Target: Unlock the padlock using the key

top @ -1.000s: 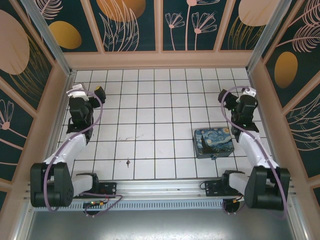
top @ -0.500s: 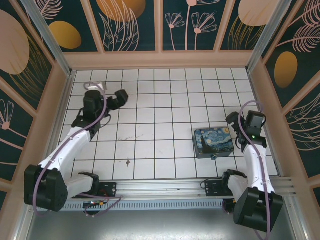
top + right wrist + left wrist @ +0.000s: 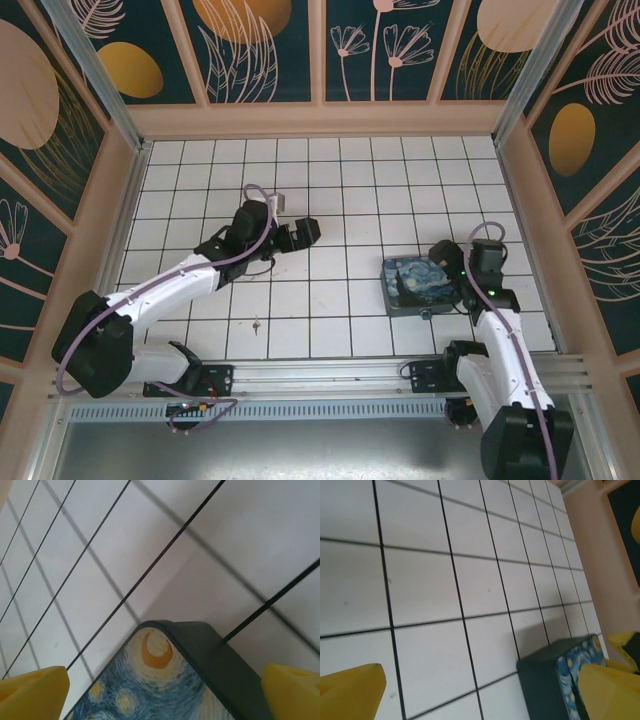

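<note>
Left gripper (image 3: 303,233) swung in from the left wall to mid-floor, right gripper (image 3: 445,262) dropped over the tin box (image 3: 420,283); both spread wide, empty. Key (image 3: 257,324) lies on the near tiles, padlock (image 3: 427,314) just beside the tin's near edge, so no pick started yet.

Blue painted tin box (image 3: 415,285) on white tiled floor (image 3: 340,200)

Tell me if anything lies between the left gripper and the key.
Nothing visible does. In the top view, bare tiles lie between the left gripper and the key; the tin box sits off to the right.
</note>
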You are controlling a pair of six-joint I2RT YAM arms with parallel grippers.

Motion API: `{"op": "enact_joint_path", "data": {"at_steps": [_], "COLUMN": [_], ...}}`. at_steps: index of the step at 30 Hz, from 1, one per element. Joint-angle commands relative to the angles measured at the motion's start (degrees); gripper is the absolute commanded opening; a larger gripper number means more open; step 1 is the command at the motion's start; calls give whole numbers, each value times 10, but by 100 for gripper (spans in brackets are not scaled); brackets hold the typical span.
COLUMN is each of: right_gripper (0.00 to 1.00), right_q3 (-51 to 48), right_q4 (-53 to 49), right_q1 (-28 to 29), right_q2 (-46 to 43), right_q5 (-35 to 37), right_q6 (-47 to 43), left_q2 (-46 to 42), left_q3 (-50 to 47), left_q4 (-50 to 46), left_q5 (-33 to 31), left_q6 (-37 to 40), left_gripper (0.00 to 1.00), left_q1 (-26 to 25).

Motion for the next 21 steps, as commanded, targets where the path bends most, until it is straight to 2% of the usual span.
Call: {"op": "enact_joint_path", "data": {"at_steps": [1, 6, 10, 15, 21], "right_gripper": [99, 98, 98, 99, 96], "right_q3": [-26, -38, -11, 5, -11], "right_q4": [41, 119, 132, 112, 112], "right_q1": [79, 206, 289, 315, 321], "right_q2": [-15, 13, 72, 116, 104], "right_q5": [15, 63, 127, 157, 150], "right_q6": [104, 206, 229, 219, 222], "left_q2": [1, -10, -32, -78, -62], "left_q3": [-25, -49, -81, -128, -136], "left_q4": [29, 39, 41, 37, 71], "left_q5": [24, 54, 79, 80, 95], "left_q6": [-35, -40, -65, -89, -116], "left_gripper": [98, 98, 98, 99, 98], "left_q1": [-6, -7, -8, -14, -48]}}
